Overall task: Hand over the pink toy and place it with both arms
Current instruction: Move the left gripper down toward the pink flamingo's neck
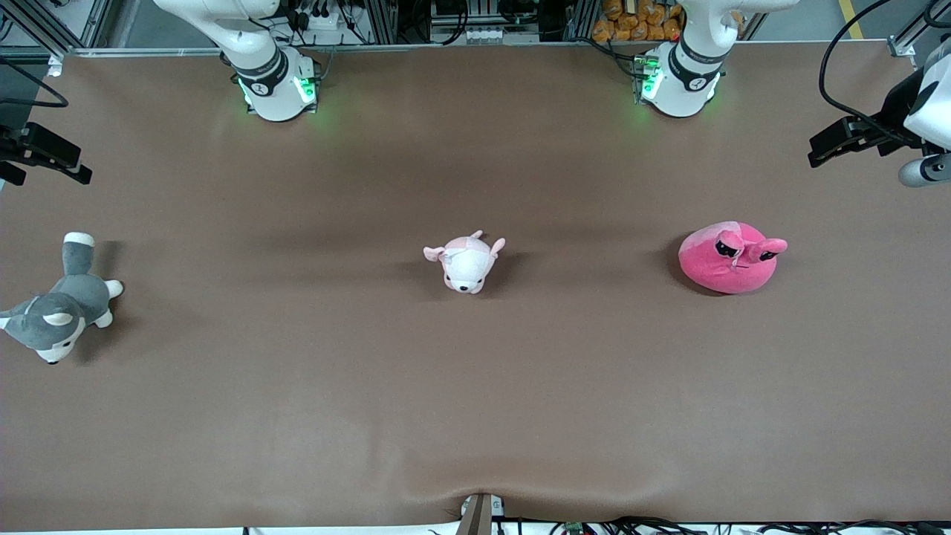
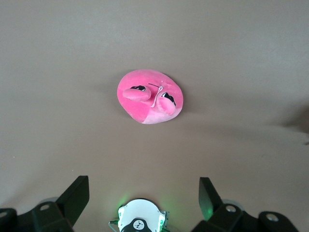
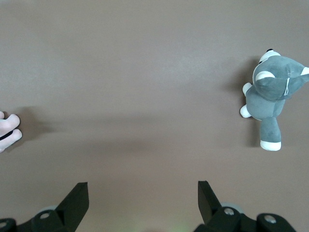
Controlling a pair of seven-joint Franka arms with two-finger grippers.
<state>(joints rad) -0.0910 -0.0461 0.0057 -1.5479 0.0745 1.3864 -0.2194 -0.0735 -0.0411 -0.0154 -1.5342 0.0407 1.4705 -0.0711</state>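
Note:
The pink toy (image 1: pixel 732 256) lies on the brown table toward the left arm's end, ears and dark eyes facing up. It also shows in the left wrist view (image 2: pixel 149 102). My left gripper (image 2: pixel 143 181) hangs open and empty high above the table, over the stretch between the left arm's base (image 1: pixel 680 78) and the toy. My right gripper (image 3: pixel 142 184) is also open and empty, high over bare table near the right arm's base (image 1: pixel 275 82). I make out both grippers in the front view.
A pale pink-and-white puppy plush (image 1: pixel 466 261) lies at the table's middle. A grey-and-white husky plush (image 1: pixel 63 305) lies at the right arm's end and shows in the right wrist view (image 3: pixel 273 92). My black grippers stick in at both table ends.

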